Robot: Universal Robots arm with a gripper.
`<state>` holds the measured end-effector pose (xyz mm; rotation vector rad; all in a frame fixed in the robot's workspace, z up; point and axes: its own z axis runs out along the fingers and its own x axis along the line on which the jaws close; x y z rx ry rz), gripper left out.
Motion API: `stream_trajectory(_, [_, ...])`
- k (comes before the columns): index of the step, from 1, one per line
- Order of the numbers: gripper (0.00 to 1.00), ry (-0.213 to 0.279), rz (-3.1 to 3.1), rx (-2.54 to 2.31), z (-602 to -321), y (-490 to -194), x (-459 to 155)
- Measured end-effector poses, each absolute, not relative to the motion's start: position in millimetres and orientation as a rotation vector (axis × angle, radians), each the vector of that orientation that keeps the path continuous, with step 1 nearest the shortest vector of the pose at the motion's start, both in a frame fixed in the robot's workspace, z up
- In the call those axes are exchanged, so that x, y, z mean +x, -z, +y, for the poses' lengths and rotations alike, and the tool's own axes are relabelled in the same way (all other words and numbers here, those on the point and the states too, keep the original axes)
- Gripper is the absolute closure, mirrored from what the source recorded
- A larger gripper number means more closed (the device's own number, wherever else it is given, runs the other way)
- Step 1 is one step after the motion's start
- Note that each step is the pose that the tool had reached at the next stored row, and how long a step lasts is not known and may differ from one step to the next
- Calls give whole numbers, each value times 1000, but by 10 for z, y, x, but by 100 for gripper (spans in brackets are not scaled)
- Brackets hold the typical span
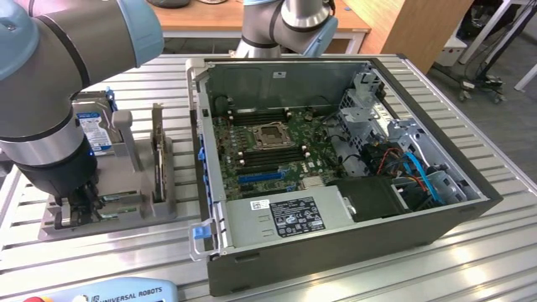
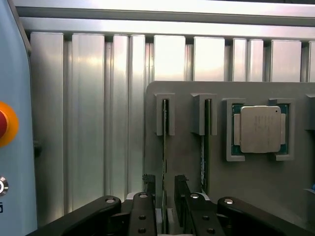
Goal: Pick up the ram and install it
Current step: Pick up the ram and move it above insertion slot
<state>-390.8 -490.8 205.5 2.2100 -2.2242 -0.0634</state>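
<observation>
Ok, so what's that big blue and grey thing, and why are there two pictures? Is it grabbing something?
That is a robot arm. One picture comes from a camera standing off to the side. The other comes from a camera on the arm's wrist, looking past its gripper. On the metal table sit an open computer and a grey holder with spare parts: a hard drive, a square silver chip and two thin sticks standing on edge. The gripper holds nothing yet. Its black fingers stand open on either side of one stick, the ram, not closed on it. The second stick waits beside it.
</observation>
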Motion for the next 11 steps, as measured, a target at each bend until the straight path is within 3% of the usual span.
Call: stream_trajectory(11, [70, 65, -2225, 2211, -4908, -2051, -3788])
